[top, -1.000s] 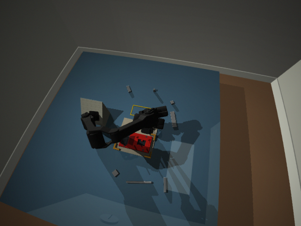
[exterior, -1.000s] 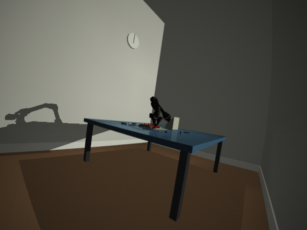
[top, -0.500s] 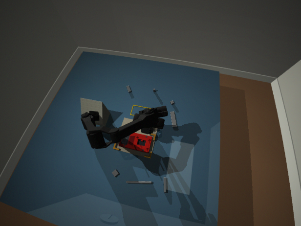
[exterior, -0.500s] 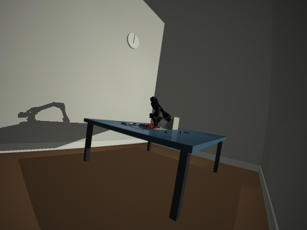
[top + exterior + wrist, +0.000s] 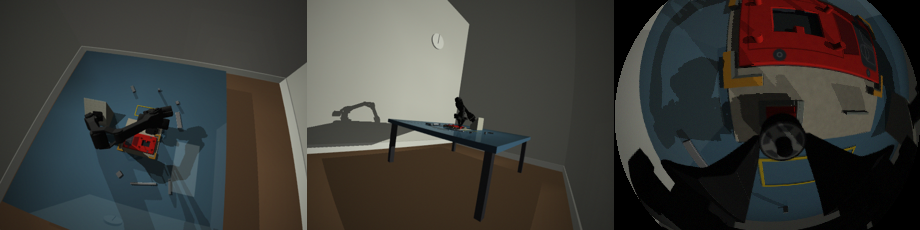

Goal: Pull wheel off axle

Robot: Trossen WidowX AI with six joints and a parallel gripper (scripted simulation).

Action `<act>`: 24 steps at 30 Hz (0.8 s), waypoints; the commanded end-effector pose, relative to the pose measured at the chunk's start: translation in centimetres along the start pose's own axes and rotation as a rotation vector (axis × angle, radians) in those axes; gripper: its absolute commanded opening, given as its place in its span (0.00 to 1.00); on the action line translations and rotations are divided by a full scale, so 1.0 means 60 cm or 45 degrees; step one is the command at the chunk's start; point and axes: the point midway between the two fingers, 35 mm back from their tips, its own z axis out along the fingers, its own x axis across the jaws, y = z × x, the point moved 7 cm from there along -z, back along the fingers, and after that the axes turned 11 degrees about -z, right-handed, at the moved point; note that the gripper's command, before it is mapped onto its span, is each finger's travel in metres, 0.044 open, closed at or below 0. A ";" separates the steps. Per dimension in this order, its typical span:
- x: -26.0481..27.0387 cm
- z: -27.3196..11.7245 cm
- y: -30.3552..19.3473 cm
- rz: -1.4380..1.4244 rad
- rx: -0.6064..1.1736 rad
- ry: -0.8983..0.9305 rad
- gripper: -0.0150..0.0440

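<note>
The wheel [image 5: 773, 137], dark with a grey spoked face, is upright-axle side down between the fingertips in the wrist view. My gripper [image 5: 782, 138] [image 5: 460, 126] points down and is shut on the wheel, one finger on each side. The wheel is over the near edge of the beige board [image 5: 821, 100], beside a small square fixture with red inside. The axle is hidden under the wheel, and I cannot tell how far the wheel sits on it. The marked area, a yellow outline [image 5: 136, 110] [image 5: 761, 173], is on the table just beyond the board, partly covered by the arm.
A red housing [image 5: 150, 150] [image 5: 764, 59] with upright pegs and a square opening lies on the board, between orange corner brackets. A tall beige block [image 5: 95, 105] [image 5: 480, 124] stands near the arm's base. Several small grey blocks and bars lie around on the blue table [image 5: 199, 99].
</note>
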 end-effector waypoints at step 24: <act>0.002 -0.016 0.001 0.005 0.001 0.002 0.25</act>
